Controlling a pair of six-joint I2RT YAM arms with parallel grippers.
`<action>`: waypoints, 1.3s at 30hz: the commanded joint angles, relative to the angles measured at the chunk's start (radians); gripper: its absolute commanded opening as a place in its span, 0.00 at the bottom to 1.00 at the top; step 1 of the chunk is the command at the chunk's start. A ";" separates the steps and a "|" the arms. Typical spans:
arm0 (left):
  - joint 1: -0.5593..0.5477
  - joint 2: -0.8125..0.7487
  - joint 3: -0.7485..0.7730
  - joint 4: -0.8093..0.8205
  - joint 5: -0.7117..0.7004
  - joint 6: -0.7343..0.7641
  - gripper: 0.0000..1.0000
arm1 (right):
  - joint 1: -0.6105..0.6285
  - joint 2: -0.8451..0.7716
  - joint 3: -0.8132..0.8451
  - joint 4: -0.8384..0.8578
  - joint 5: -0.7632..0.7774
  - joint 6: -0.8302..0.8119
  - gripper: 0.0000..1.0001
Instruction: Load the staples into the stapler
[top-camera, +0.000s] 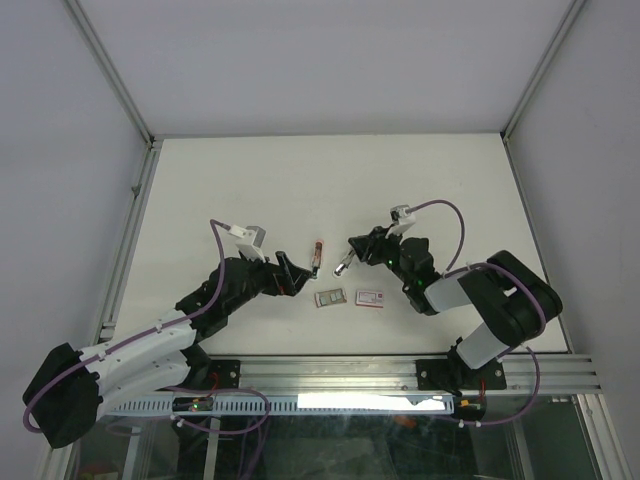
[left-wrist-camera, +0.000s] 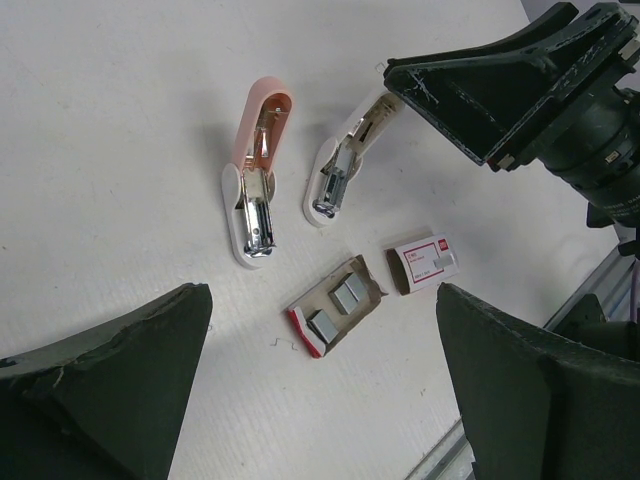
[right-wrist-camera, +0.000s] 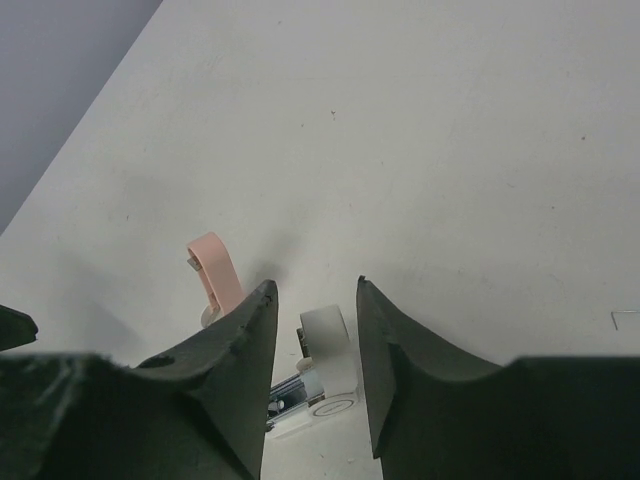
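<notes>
Judging by the staples (left-wrist-camera: 348, 291), lying in their tray (left-wrist-camera: 366, 273) on the bench (top-camera: 300, 180) beside the red-labelled box (left-wrist-camera: 425, 262), loading has not begun. Beyond them the white stapler (left-wrist-camera: 340, 170) and pink stapler (left-wrist-camera: 255, 180) lie flipped open. My right claw (right-wrist-camera: 312, 285) straddles the white one's tip, jaws apart; my left claw (top-camera: 297, 275) hovers wide open. Next: pinch one strip squarely. Whether either magazine is empty, I cannot tell.

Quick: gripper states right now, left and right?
Left gripper: open, holding nothing.
Right gripper: open, jaws either side of the white stapler, apparently not gripping it.
</notes>
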 joint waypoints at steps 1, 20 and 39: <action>0.008 -0.001 0.015 0.028 -0.002 -0.009 0.99 | -0.008 -0.011 -0.003 0.084 -0.008 -0.002 0.42; 0.008 0.275 0.094 0.170 0.071 -0.063 0.99 | -0.011 -0.478 0.133 -0.769 0.076 -0.012 0.62; 0.074 0.616 0.179 0.322 0.258 -0.014 0.99 | 0.133 -0.536 0.138 -0.955 0.070 0.106 0.45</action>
